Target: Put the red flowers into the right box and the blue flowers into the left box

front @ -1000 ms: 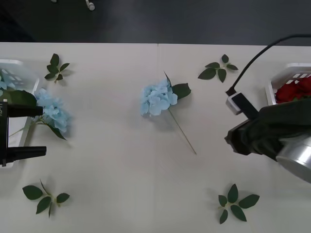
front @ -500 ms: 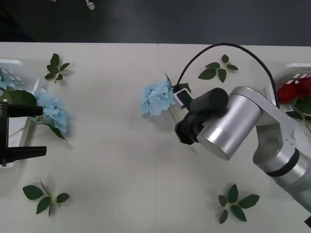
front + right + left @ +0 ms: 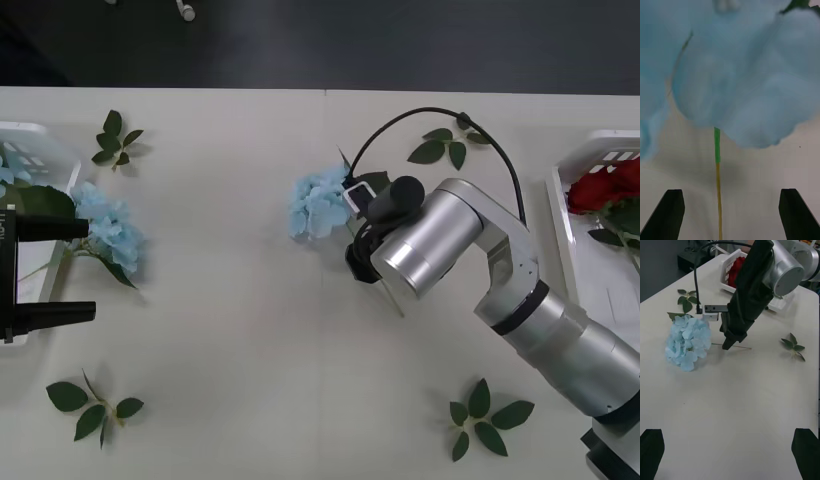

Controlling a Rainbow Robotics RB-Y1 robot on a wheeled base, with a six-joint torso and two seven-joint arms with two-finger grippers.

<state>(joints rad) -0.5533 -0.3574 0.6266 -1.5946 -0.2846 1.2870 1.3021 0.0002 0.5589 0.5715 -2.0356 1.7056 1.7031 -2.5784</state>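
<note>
The right gripper hangs over the middle of the table, just at five o'clock of the loose blue flower, above its thin stem. In the right wrist view its two black fingers stand spread apart, with the stem running between them and touching neither; the pale blue head fills the space just beyond. From the left wrist view the right gripper points down at the table beside the blue flower, its tip near the stem.

The left gripper waits at nine o'clock of the table, its fingers spread, holding nothing. Beside it a second blue flower lies at the edge of the left box, at about ten o'clock, and more blue bloom lies inside that box.

The red flowers lie in the right box at about two o'clock. Loose leaf sprigs lie scattered near the corners of the table.
</note>
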